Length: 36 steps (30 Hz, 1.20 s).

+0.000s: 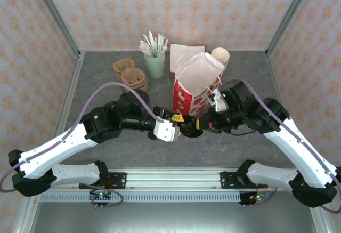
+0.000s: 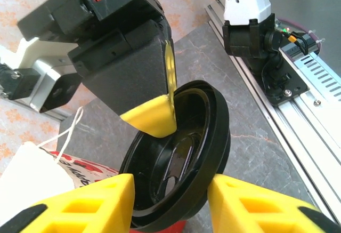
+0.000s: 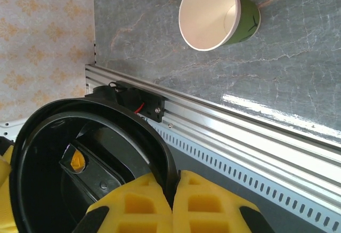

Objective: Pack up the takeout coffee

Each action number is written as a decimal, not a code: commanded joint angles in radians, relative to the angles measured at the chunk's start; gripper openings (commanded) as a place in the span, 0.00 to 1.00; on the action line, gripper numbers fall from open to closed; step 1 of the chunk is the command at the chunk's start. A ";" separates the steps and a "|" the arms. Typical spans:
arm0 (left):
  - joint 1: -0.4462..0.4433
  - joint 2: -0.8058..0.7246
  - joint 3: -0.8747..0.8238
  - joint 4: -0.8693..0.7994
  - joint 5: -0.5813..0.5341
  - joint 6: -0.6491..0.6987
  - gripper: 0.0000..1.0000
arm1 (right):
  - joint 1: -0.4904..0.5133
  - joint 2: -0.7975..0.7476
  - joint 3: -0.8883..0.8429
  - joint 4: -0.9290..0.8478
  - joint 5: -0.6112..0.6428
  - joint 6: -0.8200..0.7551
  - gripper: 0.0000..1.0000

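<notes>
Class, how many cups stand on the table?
3: a pale green cup of white sticks at the back centre, an empty green paper cup near the front middle, and a white paper cup back right, behind the red-and-white paper bag, which may hide others.

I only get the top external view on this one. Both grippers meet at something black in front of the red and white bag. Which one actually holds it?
Observer: In the right wrist view, the right gripper is shut on the rim of the black lid.
Operator: And the left gripper?
Observer: In the left wrist view, its fingers stand on either side of the lid. I cannot tell whether they are pressing on it.
</notes>
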<state>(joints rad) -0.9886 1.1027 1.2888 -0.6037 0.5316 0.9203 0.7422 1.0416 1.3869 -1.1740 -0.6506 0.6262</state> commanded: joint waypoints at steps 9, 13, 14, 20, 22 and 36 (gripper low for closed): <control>-0.009 0.020 0.030 -0.050 -0.028 0.003 0.25 | -0.002 -0.004 0.000 0.034 -0.005 -0.017 0.04; -0.007 0.026 0.018 -0.020 -0.040 -0.093 0.22 | -0.003 -0.022 0.003 0.042 0.063 -0.019 0.13; -0.005 0.029 0.017 -0.013 -0.033 -0.120 0.20 | -0.003 -0.027 0.002 0.050 0.078 -0.016 0.16; 0.005 -0.002 -0.062 0.108 0.012 -0.252 0.13 | -0.003 -0.061 0.003 0.091 0.180 -0.006 0.38; 0.022 -0.012 -0.077 0.128 0.016 -0.300 0.11 | -0.001 -0.067 0.007 0.087 0.220 -0.009 0.46; 0.294 -0.072 -0.186 0.071 0.109 -0.945 0.11 | -0.001 -0.254 -0.283 0.414 0.338 0.052 0.50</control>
<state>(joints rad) -0.7448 1.0611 1.1381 -0.5034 0.5823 0.2031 0.7368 0.7635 1.1629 -0.8951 -0.3103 0.6434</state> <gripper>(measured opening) 0.109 0.505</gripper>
